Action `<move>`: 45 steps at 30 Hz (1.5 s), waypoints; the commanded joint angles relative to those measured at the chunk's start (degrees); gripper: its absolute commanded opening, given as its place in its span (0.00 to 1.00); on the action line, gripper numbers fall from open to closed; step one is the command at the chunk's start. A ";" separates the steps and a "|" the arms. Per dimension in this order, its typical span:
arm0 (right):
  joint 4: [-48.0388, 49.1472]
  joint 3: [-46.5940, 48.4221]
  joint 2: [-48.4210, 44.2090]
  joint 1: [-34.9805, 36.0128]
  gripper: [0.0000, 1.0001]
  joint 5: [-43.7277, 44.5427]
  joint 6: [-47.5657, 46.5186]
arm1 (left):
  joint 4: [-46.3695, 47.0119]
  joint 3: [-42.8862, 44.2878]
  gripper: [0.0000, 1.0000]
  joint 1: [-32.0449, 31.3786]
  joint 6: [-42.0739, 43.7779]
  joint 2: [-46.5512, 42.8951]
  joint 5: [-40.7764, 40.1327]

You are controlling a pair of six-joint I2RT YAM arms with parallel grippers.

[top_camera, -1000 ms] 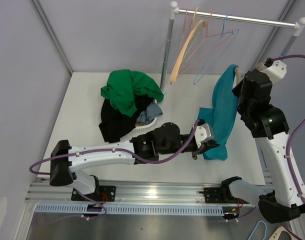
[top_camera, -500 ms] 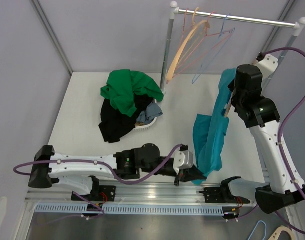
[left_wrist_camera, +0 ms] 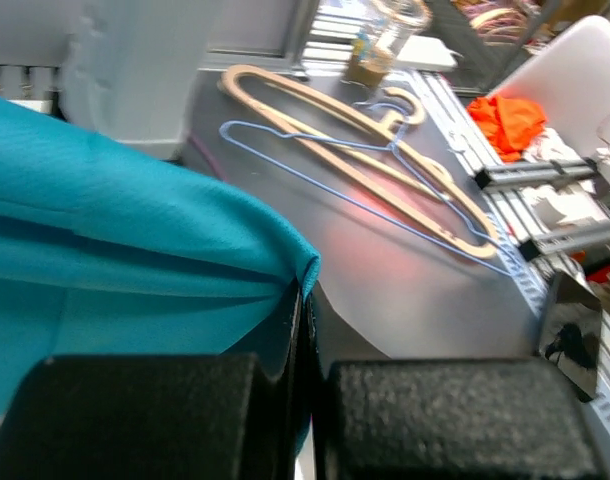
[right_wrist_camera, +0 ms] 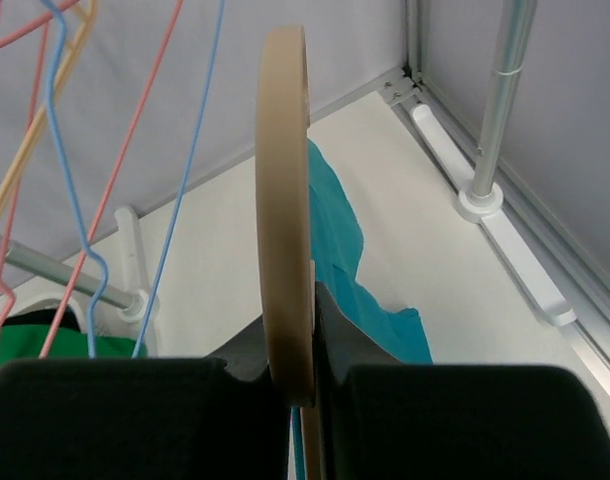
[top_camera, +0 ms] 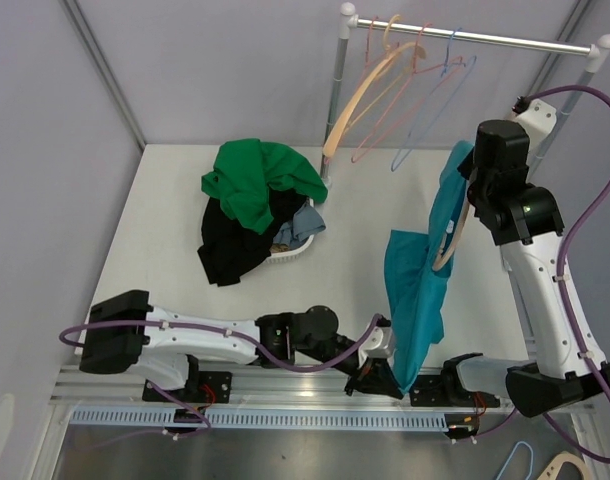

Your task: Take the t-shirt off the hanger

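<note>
The teal t-shirt (top_camera: 417,290) hangs stretched from the right arm down to the table's near edge. A beige wooden hanger (top_camera: 451,240) shows bare along its lower arm, while the shirt's top still drapes over its upper part. My right gripper (top_camera: 475,185) is shut on the hanger (right_wrist_camera: 283,200), as the right wrist view (right_wrist_camera: 310,345) shows, with teal cloth (right_wrist_camera: 335,215) behind it. My left gripper (top_camera: 390,372) is shut on the shirt's lower edge (left_wrist_camera: 135,230), the hem pinched between the jaws (left_wrist_camera: 307,330).
A rail (top_camera: 465,37) at the back carries several empty wire and wooden hangers (top_camera: 385,90). A white basket (top_camera: 295,250) heaped with green and black clothes (top_camera: 260,185) sits at mid-left. Beyond the table edge lie loose hangers (left_wrist_camera: 365,150) and an orange cloth (left_wrist_camera: 510,115).
My left arm drew back to the near edge, pulling the shirt's hem down. The right arm held the hanger up, and the hanger's lower arm came out of the cloth.
</note>
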 commanded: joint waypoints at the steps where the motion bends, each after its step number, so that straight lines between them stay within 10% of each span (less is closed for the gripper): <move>1: 0.42 5.43 -0.18 -0.37 0.00 -3.97 -0.12 | -3.45 7.29 0.01 3.71 -0.83 3.74 -1.40; 6: -15.13 13.94 2.97 -0.28 0.00 -15.64 -2.75 | -21.20 23.67 0.01 12.86 -4.61 10.43 -11.25; 11: -24.30 16.52 3.61 0.51 0.00 -18.58 -3.99 | -20.16 30.78 0.01 20.87 -8.74 13.07 -11.52; 24: -36.43 29.61 9.22 4.11 0.00 -20.35 -4.78 | -23.95 31.34 0.01 23.51 -8.75 15.27 -13.46; 40: -15.36 31.46 13.70 -0.80 0.00 -0.56 -14.53 | -33.95 10.42 0.01 21.84 -2.78 -11.60 -21.97; 45: -2.54 30.14 15.72 -4.14 0.00 -3.45 -17.52 | -42.21 14.27 0.01 41.64 -7.50 -17.16 -8.39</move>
